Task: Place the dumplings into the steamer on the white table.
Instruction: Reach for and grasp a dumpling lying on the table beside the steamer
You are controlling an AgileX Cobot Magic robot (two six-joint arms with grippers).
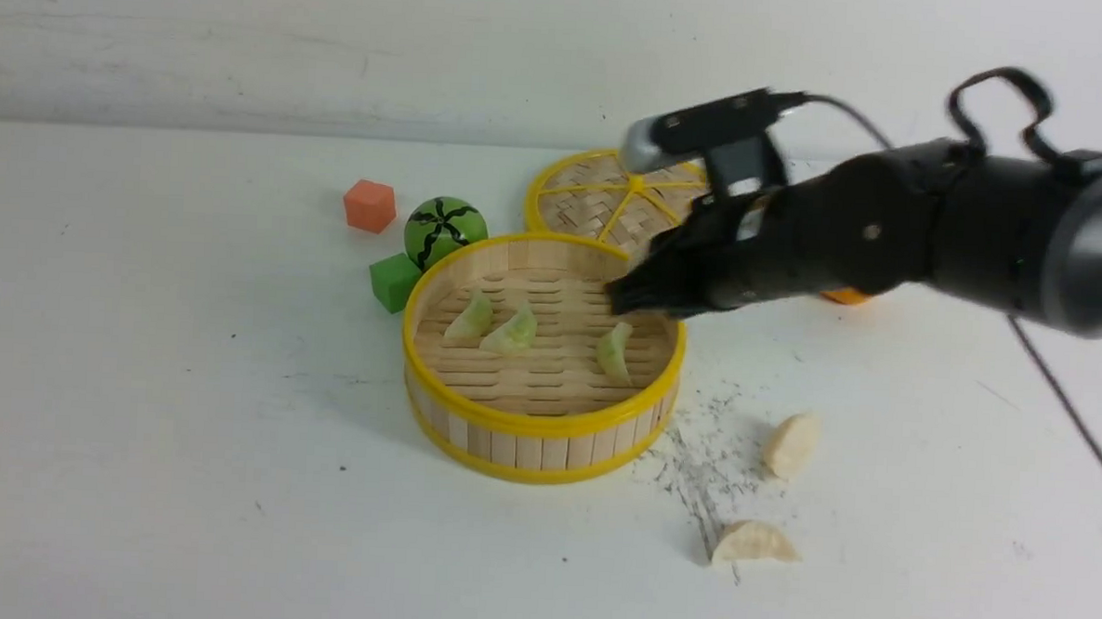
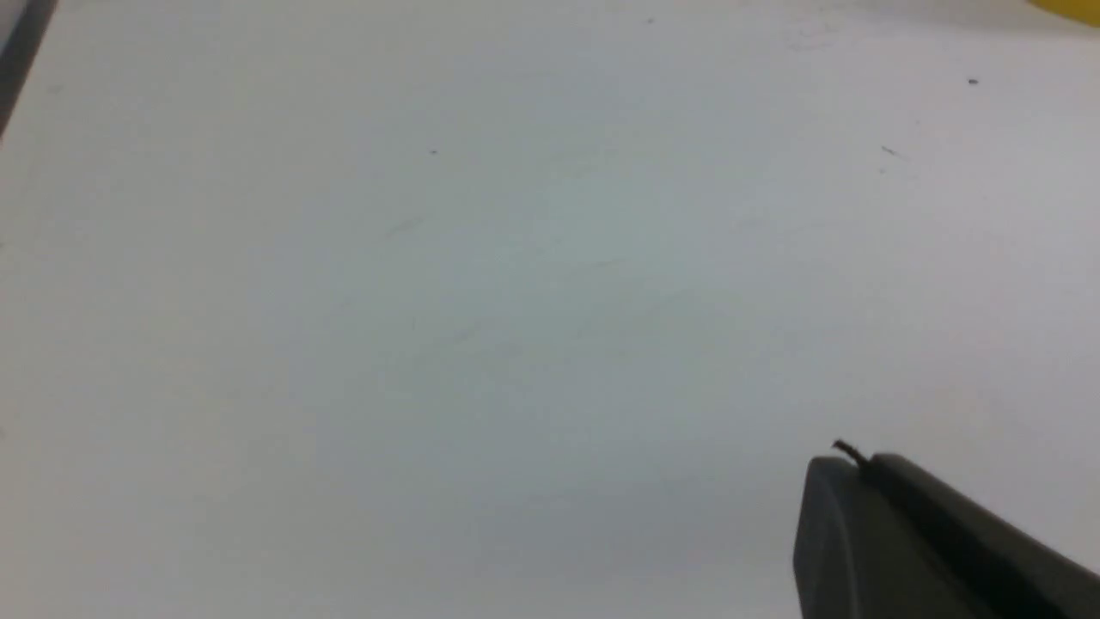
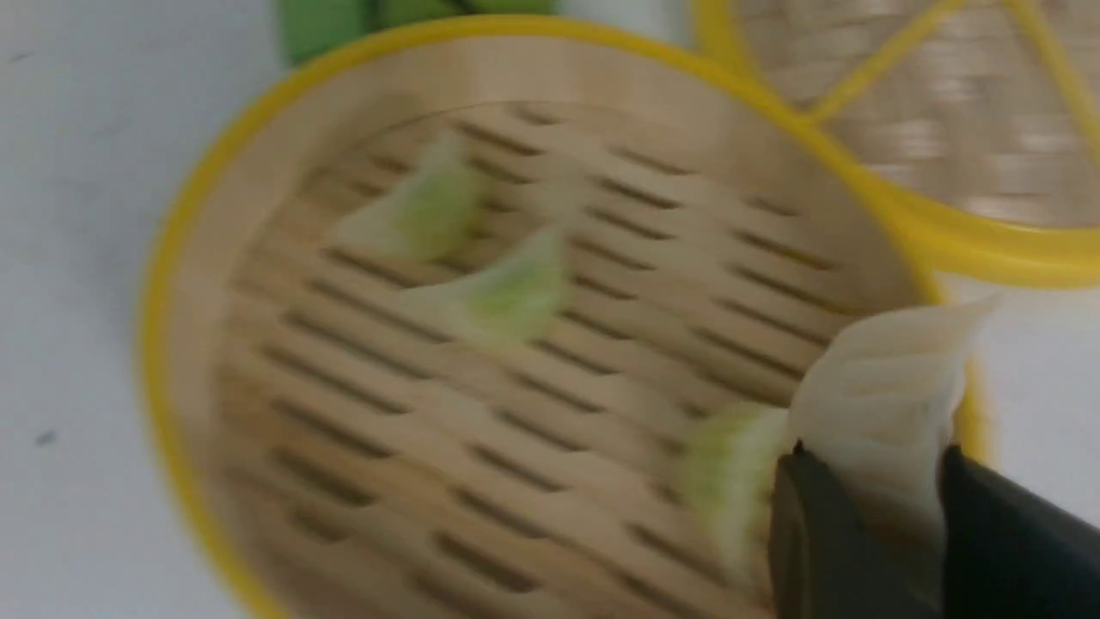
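Surface: white table (image 1: 137, 422), matte, with grey scuffs and black specks just right of the steamer (image 1: 538, 448); pale wall behind.
Steamer: round, shallow, slatted wooden floor and wall, yellow rims.
Inside steamer: three green dumplings (image 1: 513, 331), crescent-shaped.
Right gripper (image 1: 628, 299): over the steamer's far-right rim, pinching a pleated white dumpling (image 3: 894, 404).
Outside steamer: two loose dumplings (image 1: 792, 444), cream, near its right side.
Behind steamer: flat woven lid (image 1: 602, 200).
Left gripper (image 2: 859, 468): closed, empty, over bare table.

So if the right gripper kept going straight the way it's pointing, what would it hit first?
Probably the slatted floor of the round bamboo steamer, close to the nearest pale green dumpling. The right gripper, shut on a cream-white pleated dumpling, angles down into it; depth is unclear.
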